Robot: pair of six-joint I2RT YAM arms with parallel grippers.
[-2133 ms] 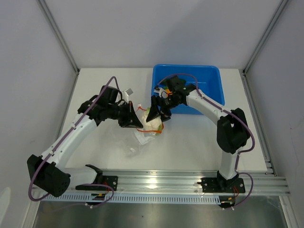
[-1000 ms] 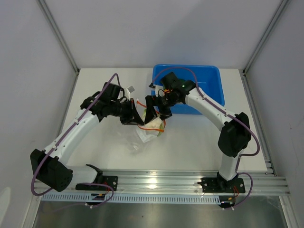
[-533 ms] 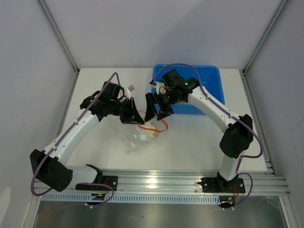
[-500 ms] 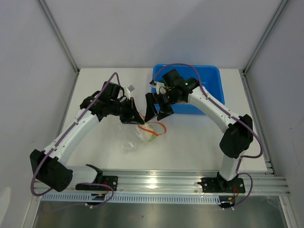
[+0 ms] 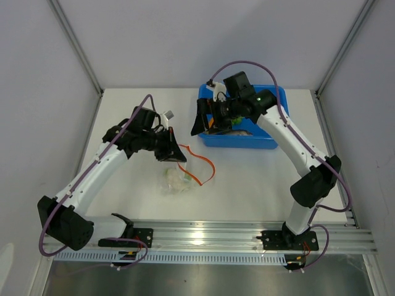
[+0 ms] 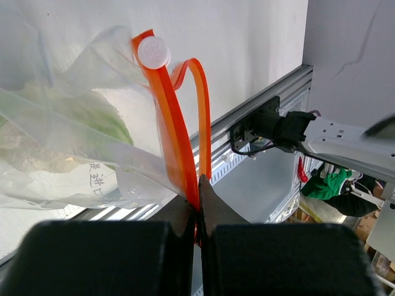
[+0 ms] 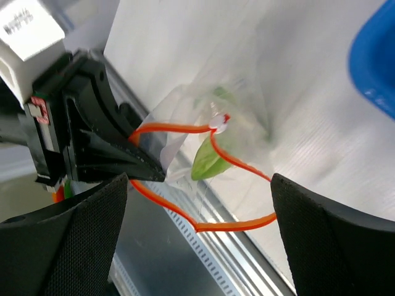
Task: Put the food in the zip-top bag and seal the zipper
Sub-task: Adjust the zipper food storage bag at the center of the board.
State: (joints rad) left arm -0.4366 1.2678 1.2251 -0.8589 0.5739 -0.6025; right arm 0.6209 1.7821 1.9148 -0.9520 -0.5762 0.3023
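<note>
Over the white table, the clear crinkly zip-top bag hangs with green-leafed toy food inside, its thin orange-red zipper strip looping open. My left gripper is clamped tight on that strip; my right gripper hangs spread wide, empty, at the left rim of the blue plastic bin.

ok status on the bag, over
left pincer shut on orange-red zipper strip of clear crinkly plastic bag. right pincer open, empty, at blue plastic bin. mouth unsealed, green toy food inside. nothing in the way.
</note>
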